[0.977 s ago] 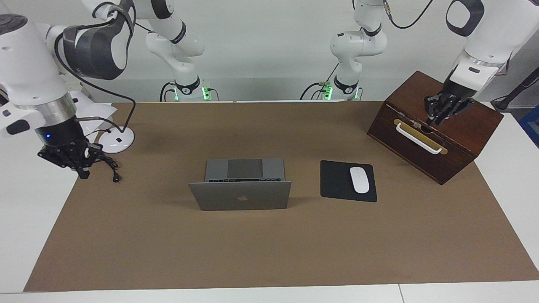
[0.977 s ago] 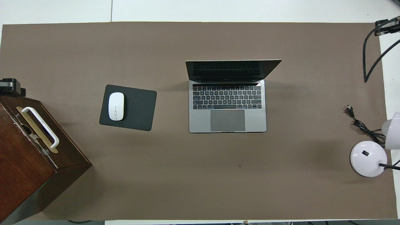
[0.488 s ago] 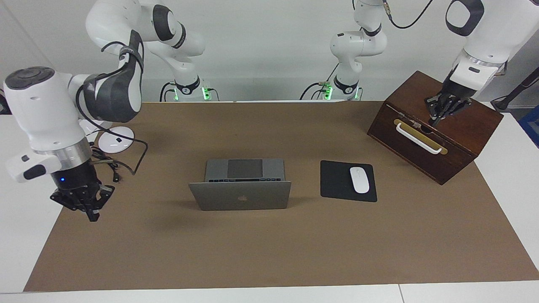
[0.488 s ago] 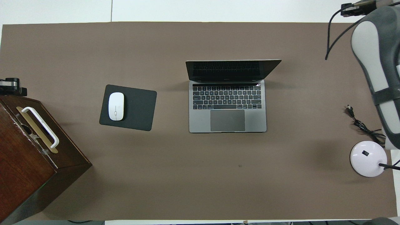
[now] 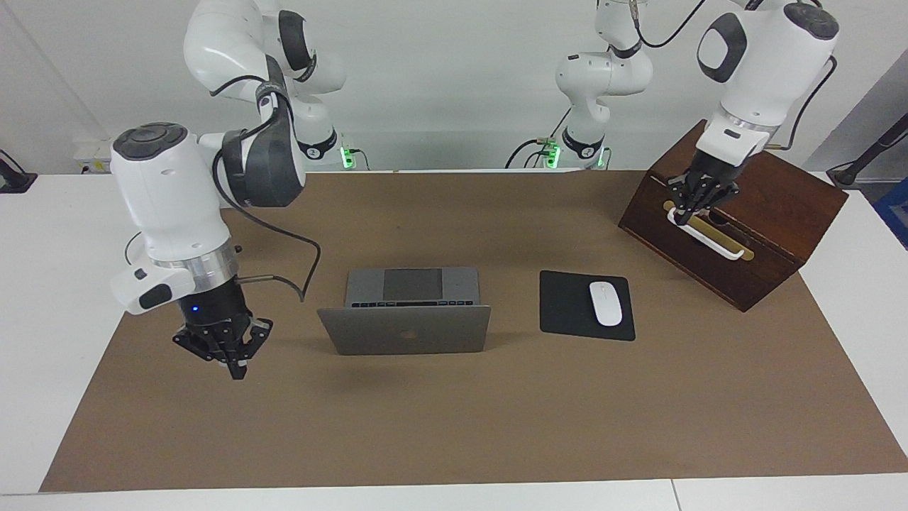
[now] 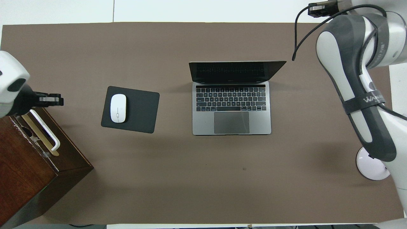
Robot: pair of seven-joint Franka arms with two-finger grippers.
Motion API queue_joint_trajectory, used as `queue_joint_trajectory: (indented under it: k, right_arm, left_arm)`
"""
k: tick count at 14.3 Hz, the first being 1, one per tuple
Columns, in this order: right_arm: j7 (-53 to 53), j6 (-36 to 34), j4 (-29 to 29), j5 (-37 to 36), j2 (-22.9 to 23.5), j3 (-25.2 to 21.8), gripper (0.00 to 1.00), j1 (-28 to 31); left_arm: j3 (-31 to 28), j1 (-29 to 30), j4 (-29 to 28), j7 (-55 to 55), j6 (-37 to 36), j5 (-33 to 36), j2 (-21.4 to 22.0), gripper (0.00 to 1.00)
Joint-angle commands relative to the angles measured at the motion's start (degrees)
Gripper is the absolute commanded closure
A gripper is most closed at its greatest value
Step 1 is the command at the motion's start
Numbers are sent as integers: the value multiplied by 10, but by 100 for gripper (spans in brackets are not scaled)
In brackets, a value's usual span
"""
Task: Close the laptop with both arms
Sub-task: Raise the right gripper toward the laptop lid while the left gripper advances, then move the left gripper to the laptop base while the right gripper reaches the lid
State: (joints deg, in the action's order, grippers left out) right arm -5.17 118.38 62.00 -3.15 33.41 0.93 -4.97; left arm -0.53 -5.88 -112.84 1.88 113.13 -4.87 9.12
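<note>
The silver-grey laptop [image 5: 404,330] [image 6: 231,122] stands open in the middle of the brown mat, its lid raised and its apple logo facing away from the robots. My right gripper [image 5: 237,370] hangs shut, fingertips together and pointing down, well above the mat beside the lid's edge, toward the right arm's end of the table. A gap separates it from the laptop. My left gripper [image 5: 683,218] [image 6: 54,100] is shut over the white handle of the wooden box, well apart from the laptop. Neither gripper holds anything.
A white mouse [image 5: 606,303] lies on a black mouse pad [image 5: 567,305] between the laptop and the dark wooden box [image 5: 773,234]. The box's white handle [image 6: 44,128] faces sideways. A white lamp base [image 6: 370,163] sits under the right arm [image 6: 353,79].
The right arm swung from beside the lamp base toward the laptop, its gripper high over the mat. The left gripper's fingers came together as it moved from the box's top to its handle.
</note>
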Motion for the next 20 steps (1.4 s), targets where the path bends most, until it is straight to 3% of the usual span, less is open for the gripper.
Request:
queue_joint_trajectory:
  k: [1,4,8,10,12,17,20]
  right_arm:
    - [-24,32,-14,-28,24,-1,100,-16]
    - [-32,82,-16,-43,52,-1,100,-27]
    - [-36,130,-19,-66,83,-4,100,-69]
    - [-37,108,-19,-66,80,-4,100,-86]
    - [-41,44,-19,-60,73,5,100,-94]
    - [-51,-22,-17,-38,60,17,100,-93]
    - [-63,-17,-15,-37,59,17,100,-83]
  left_arm:
    - [-4,-35,-123,-18,109,-15,69,100]
    - [-4,-85,-233,-66,239,-16,116,100]
    - [-4,-156,-280,-128,302,-16,135,100]
    - [2,-183,-307,-146,350,-16,136,100]
    - [25,-188,-338,-157,404,-16,136,100]
    - [53,-222,-384,-177,531,-16,107,100]
    - [54,-255,-389,-178,608,-17,55,100]
